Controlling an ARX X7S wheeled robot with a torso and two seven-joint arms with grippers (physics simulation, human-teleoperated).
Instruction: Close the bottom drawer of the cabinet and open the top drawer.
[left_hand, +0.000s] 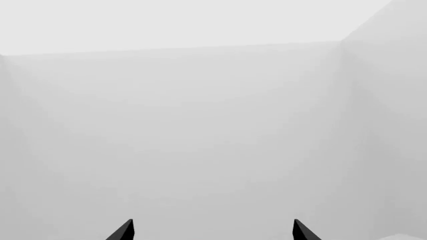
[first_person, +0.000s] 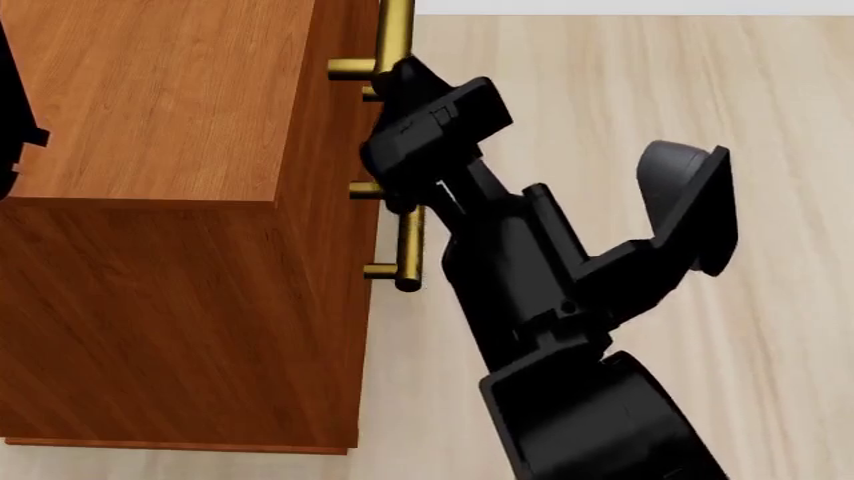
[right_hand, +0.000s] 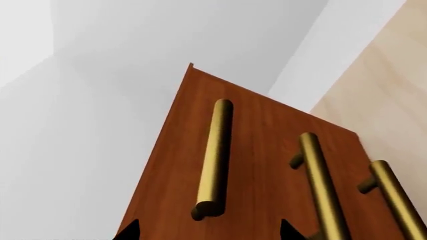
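Note:
The reddish-brown cabinet (first_person: 160, 100) stands at the left of the head view, with its brass handles along its right edge. In the right wrist view its front (right_hand: 267, 130) shows three bar handles. The top drawer's handle (right_hand: 213, 160) is farthest from the floor and the bottom drawer's handle (right_hand: 395, 197) is closest to it. No drawer box shows; the fronts look level. My right gripper (right_hand: 208, 231) is open, its fingertips either side of the near end of the top handle, a little short of it. My left gripper (left_hand: 213, 231) is open on nothing, facing white walls.
Pale wood floor (first_person: 747, 90) lies to the right of the cabinet. My right arm (first_person: 534, 290) reaches across it to the handles. A black part (first_person: 14, 130) of the left arm shows at the left edge, over the cabinet top.

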